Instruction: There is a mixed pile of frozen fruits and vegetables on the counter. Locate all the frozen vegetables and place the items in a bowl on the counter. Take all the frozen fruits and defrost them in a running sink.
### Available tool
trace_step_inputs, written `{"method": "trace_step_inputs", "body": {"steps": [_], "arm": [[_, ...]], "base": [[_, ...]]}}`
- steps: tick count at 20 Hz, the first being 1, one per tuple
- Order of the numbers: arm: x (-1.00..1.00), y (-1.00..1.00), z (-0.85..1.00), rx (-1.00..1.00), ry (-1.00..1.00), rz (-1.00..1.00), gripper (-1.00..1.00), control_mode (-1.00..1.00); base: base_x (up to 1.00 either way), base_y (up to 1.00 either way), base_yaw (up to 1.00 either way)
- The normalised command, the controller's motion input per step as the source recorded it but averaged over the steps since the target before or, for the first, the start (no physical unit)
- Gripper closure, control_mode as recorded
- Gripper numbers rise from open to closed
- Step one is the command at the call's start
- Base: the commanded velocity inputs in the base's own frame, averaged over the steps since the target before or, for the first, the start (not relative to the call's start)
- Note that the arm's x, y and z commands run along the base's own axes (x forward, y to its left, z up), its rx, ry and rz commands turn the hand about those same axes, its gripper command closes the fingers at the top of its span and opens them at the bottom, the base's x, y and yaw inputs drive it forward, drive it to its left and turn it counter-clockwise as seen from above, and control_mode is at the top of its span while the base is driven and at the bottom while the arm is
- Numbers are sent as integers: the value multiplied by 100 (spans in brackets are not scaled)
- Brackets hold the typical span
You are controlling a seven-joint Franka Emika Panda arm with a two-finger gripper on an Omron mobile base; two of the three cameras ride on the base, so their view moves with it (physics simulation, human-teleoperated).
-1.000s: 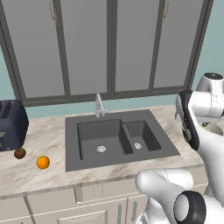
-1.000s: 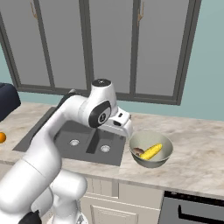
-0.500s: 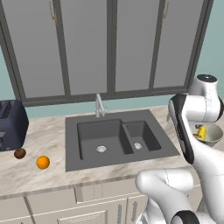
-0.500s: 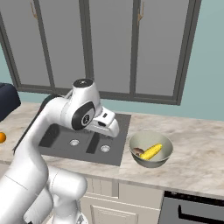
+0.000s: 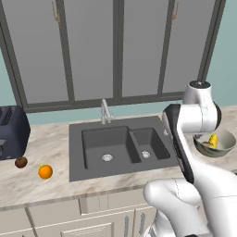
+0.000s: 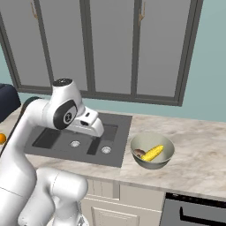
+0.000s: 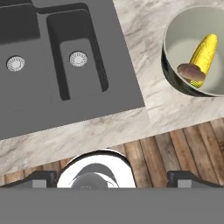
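The pale bowl (image 7: 175, 41) sits on the counter (image 7: 144, 109) right of the sink (image 5: 121, 147), holding the yellow corn cob (image 7: 202, 54) with the brown mushroom (image 7: 189, 71) against it. The gripper (image 7: 116, 177) hangs above the counter edge, jaws wide apart, empty. Orange ball (image 5: 45, 171) and dark fruit (image 5: 21, 162) lie near the toaster (image 5: 12, 133).

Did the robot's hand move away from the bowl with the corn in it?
Yes. In the right base view the gripper was beside the bowl a second ago; now it has swung left, over the sink, open and empty.
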Motion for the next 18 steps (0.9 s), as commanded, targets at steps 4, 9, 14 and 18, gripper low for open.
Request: {"method": "trace_step_inputs", "body": {"steps": [4,9,14,18], "arm": [[-1,44,0,-5,1,-5,-100,-100],[-4,42,0,-5,0,-3,-100,-100],[-14,46,-5,-1,2,9,-100,-100],[-1,32,1,0,9,17,-100,-100]], "base": [[0,0,0],[0,0,0],[0,0,0],[0,0,0]]}}
